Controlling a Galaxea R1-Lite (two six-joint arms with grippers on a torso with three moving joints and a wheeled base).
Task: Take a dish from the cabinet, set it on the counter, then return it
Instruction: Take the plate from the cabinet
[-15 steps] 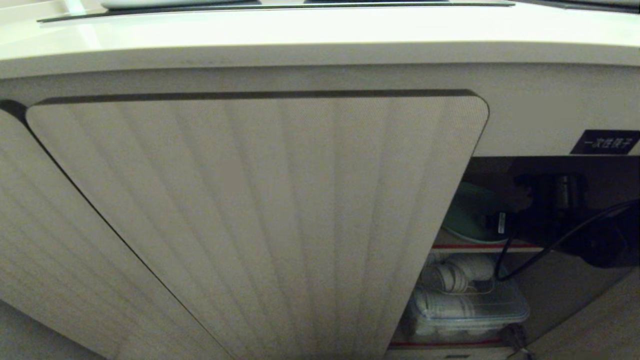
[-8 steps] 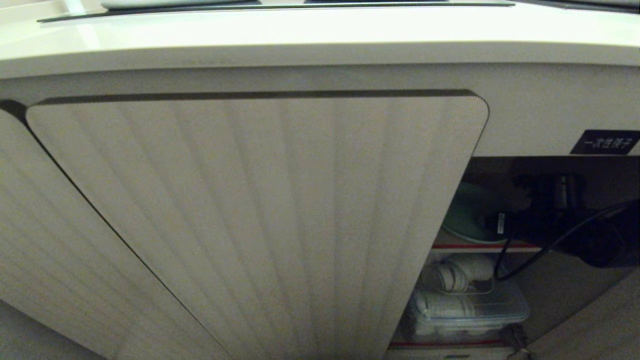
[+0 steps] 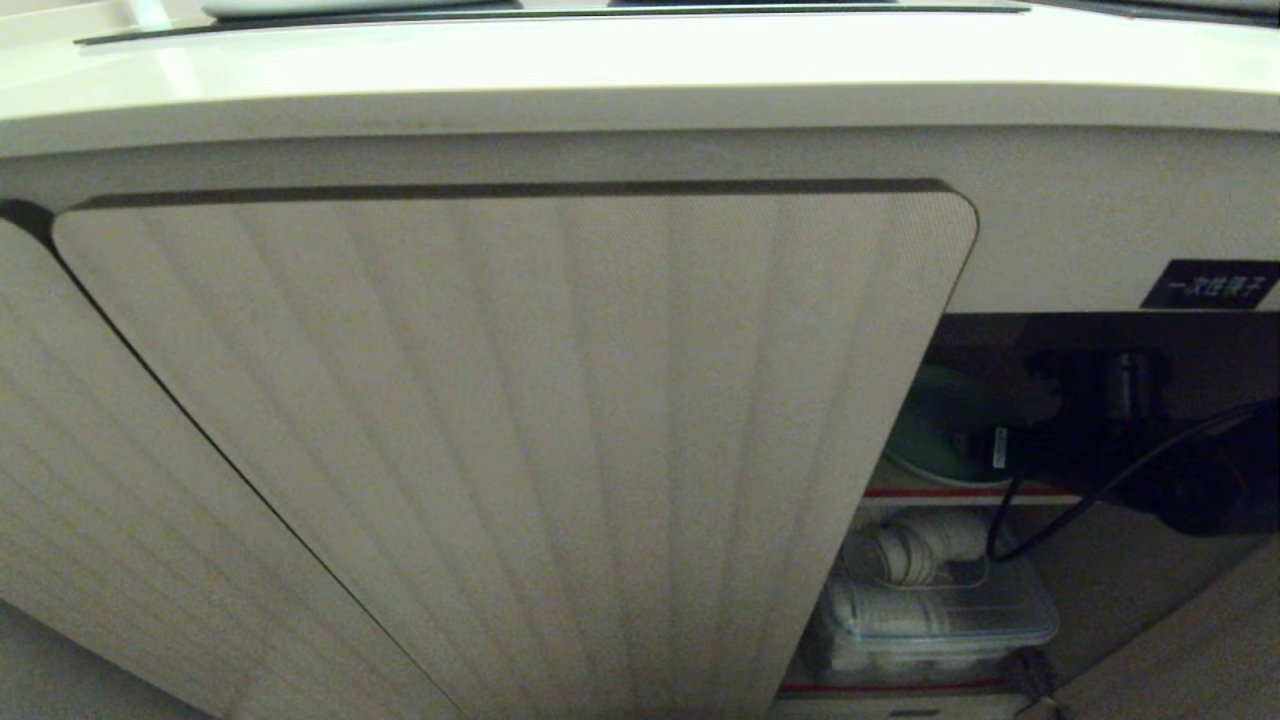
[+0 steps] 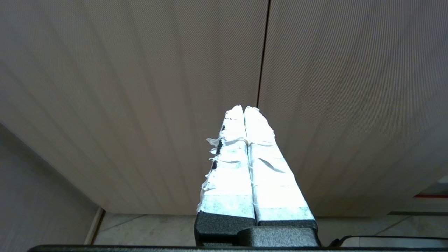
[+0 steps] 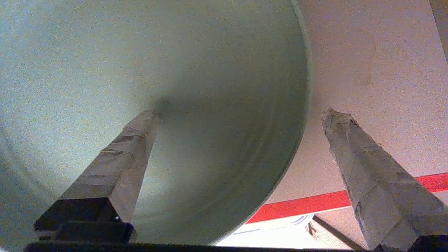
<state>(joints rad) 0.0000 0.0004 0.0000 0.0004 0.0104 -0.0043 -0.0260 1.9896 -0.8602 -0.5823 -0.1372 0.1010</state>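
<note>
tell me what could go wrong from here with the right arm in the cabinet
1. The right gripper straddles the dish rim with open jaws, one over the plate face, one outside; closing off-centre could tip or slide it.
2. The shelf edge sits just below; a dragged dish could catch there.
3. The arm's cable hangs by the opening and might snag.

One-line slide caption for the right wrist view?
Open right gripper straddles the rim of the pale mint-green round plate on the red-edged cabinet shelf.
</note>
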